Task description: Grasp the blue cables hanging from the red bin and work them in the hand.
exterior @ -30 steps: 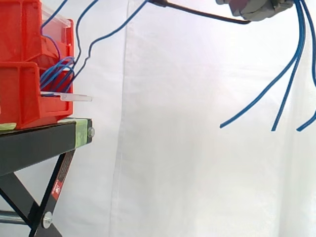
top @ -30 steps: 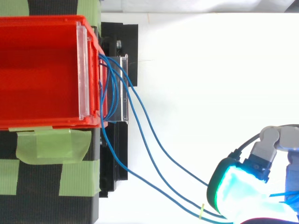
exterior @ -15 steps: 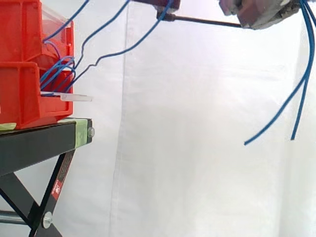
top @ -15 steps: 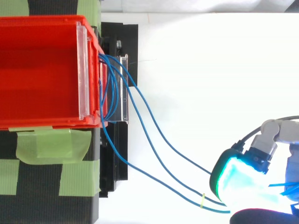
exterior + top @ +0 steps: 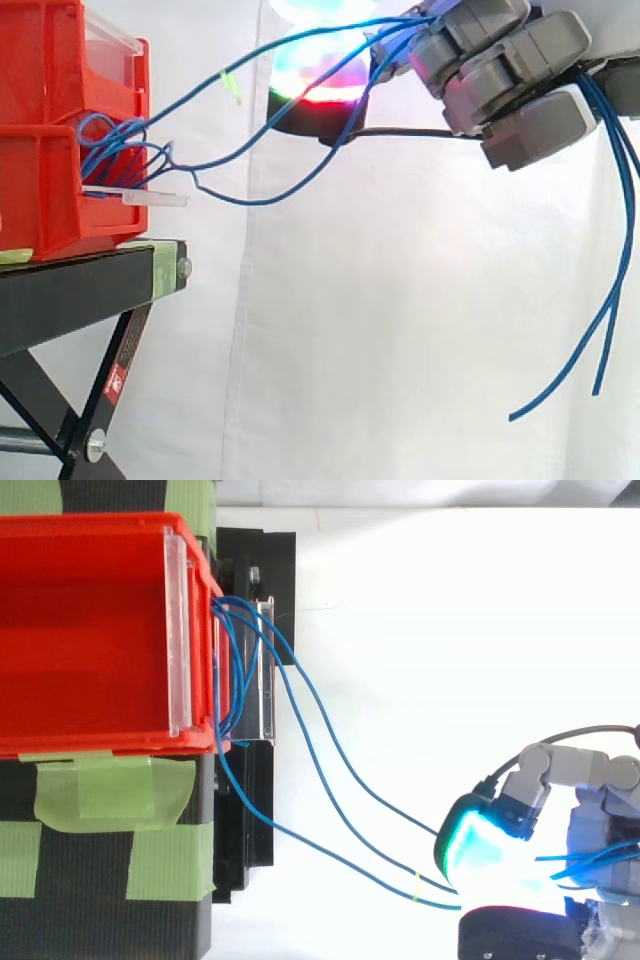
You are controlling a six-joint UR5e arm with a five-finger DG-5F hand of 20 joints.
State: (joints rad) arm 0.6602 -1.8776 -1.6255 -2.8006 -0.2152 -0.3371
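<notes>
Down is where the hand (image 5: 500,70) has come in the last few moments: its grey fingers (image 5: 470,30), which were barely at the top edge of the side view, now sit well inside the upper right of it, and from above the hand looks a little closer to the stand (image 5: 70,290). With that the cables (image 5: 255,203) have gone slack, sagging in loops between bin and hand where they had been drawn upward. I see the fingers curled and stacked, pointing left, closed round the cables, which go in at the knuckle side and come out behind the hand. Two glowing fingertips face each other at the bin side of the hand, showing white, cyan and red from the side and cyan from above. I count three blue cables running from the bin's front lip to the hand in the top view, and two free ends (image 5: 515,414) hanging low at the right of the side view, lower than before. One yellow-green tag (image 5: 418,885) sits on a cable just short of the hand. I count two red bins from the side, the upper one stacked on a lower bin (image 5: 40,200), both on the one black stand, which carries green tape (image 5: 110,790), before the white curtain (image 5: 380,330).
</notes>
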